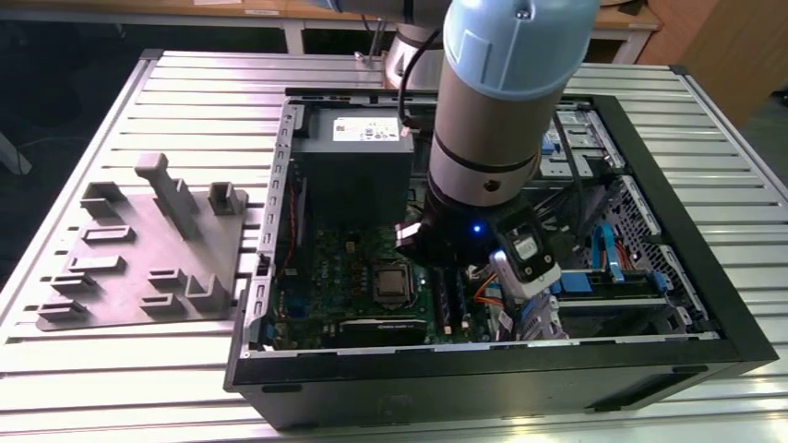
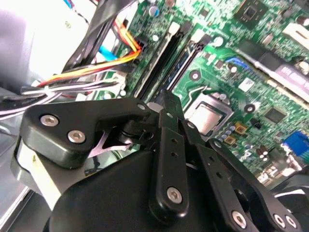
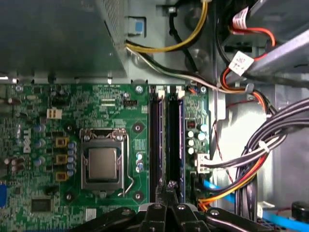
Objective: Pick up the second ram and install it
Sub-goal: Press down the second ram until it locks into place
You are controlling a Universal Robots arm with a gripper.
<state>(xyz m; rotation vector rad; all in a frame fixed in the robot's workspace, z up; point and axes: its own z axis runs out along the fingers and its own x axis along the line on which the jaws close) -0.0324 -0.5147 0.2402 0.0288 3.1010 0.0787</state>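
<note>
The tool [image 3: 170, 193], fingers drawn close together with nothing visibly held, hangs over the black slot rails [image 3: 166, 140] at lower centre of the green board [image 3: 120, 101].

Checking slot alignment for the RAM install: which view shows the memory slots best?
First wrist view: both memory slots are seen straight on, nearly full length, beside the CPU socket. The second wrist view shows them slanted, near ends behind the jaws. In the exterior view the arm covers most of them.

A slatted metal table [image 1: 111, 369] carries an open computer case [image 1: 493, 369] and a grey fixture plate [image 1: 136, 268] beside it.
</note>
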